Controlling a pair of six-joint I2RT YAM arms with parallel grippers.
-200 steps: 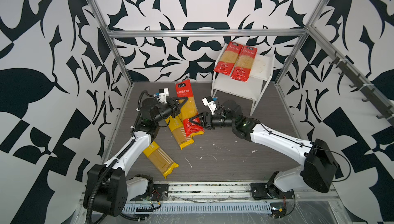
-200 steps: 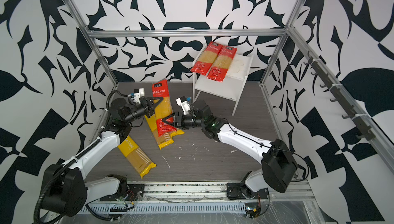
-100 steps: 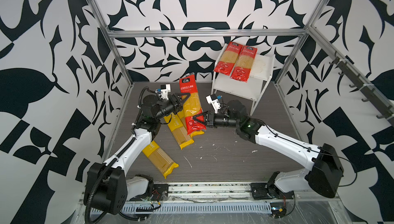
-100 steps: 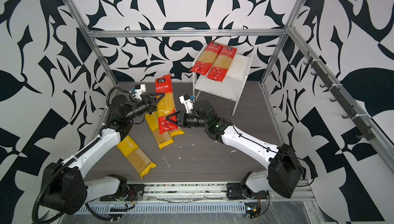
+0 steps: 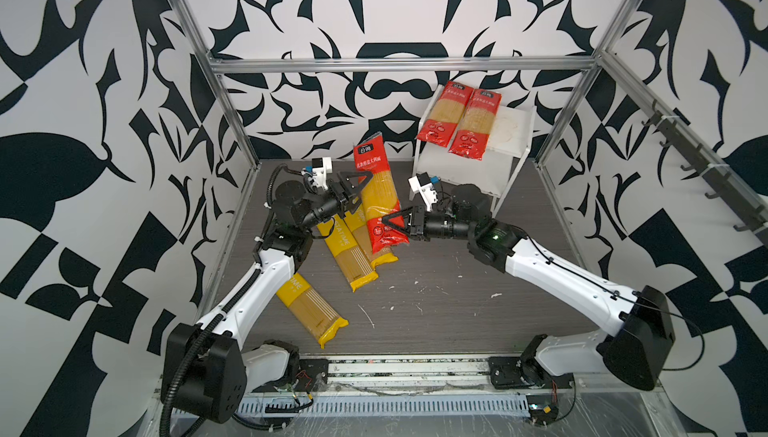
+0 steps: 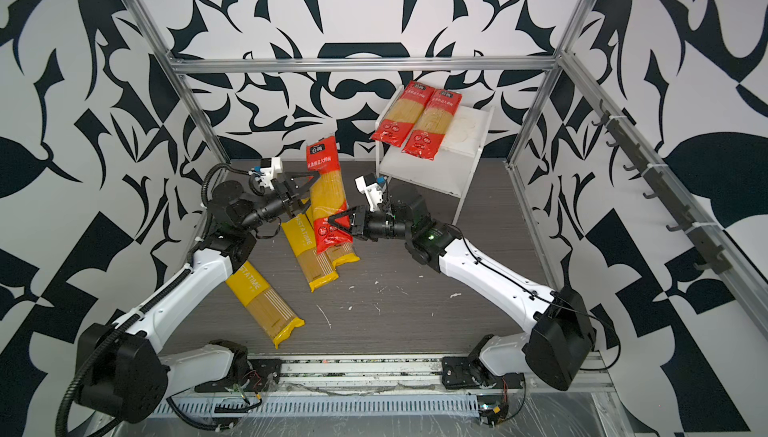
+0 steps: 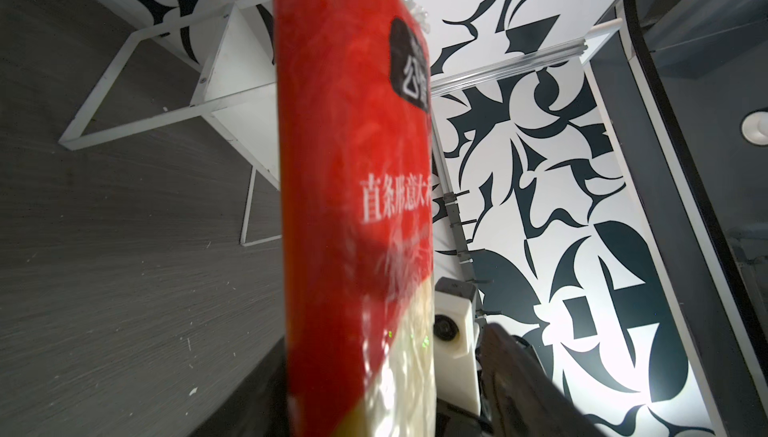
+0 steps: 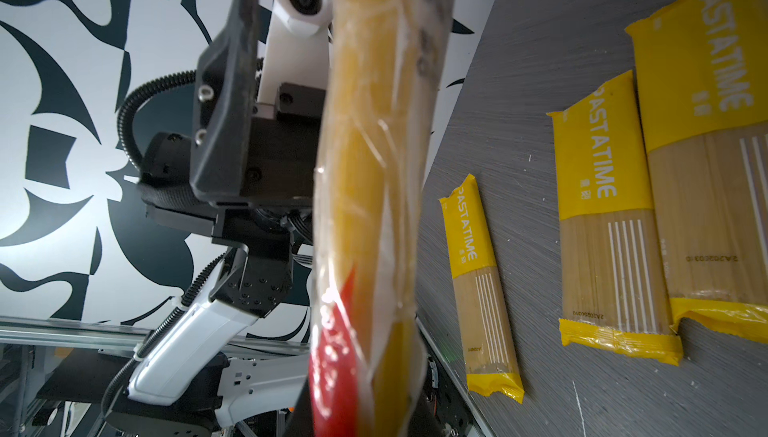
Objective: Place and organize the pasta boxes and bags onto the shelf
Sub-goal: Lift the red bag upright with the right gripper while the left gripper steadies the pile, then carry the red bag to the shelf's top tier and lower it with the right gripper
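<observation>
Dark counter; white shelf at back right with two red-ended packets side by side on its top. Three yellow-ended packets lie flat on the counter, left of centre. Third red-ended packet is tilted up above them. Right fingers are clenched on its lower red end. Left fingers are spread either side of its middle, released.

Left arm reaches from near-left base toward centre; left gripper jaws spread wide. Right arm stretches leftward, low; right gripper pinched on red-ended packet. Grippers face each other, near.
</observation>
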